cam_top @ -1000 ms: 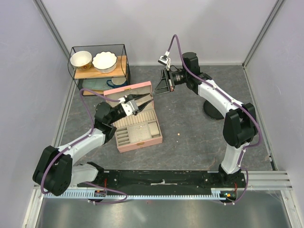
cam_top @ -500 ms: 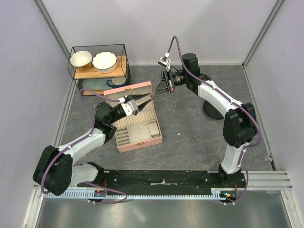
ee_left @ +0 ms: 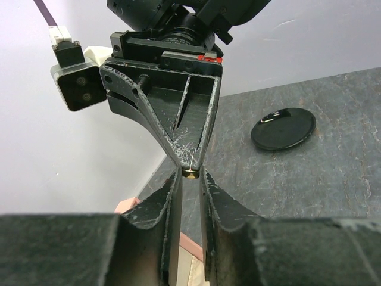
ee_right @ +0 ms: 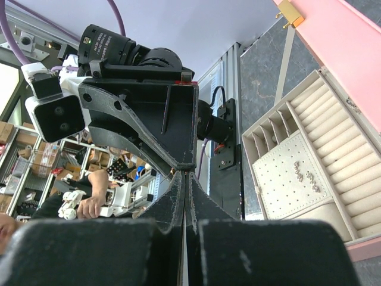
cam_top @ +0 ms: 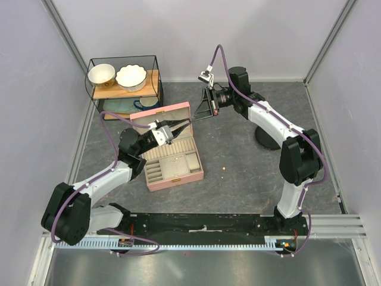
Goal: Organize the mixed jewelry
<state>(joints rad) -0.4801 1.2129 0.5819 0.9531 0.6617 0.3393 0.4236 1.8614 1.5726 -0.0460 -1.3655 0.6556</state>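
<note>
Midair above the pink box (cam_top: 172,156): one gold piece (ee_left: 190,173), pinched in the fully closed right gripper (ee_right: 186,179). The left gripper (ee_left: 190,180) has its jaws narrowly apart, flanking it. Studs (ee_right: 303,177) are already boxed; one bead (cam_top: 222,169) lies loose on the table (cam_top: 244,149), right of the box.

raised pink lid (cam_top: 159,114) walls the far side of the box (cam_top: 176,180); bare table (cam_top: 238,149) lies rightward.

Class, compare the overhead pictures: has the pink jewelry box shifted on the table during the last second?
No. The pink jewelry box keeps its place beside the black wire rack.
</note>
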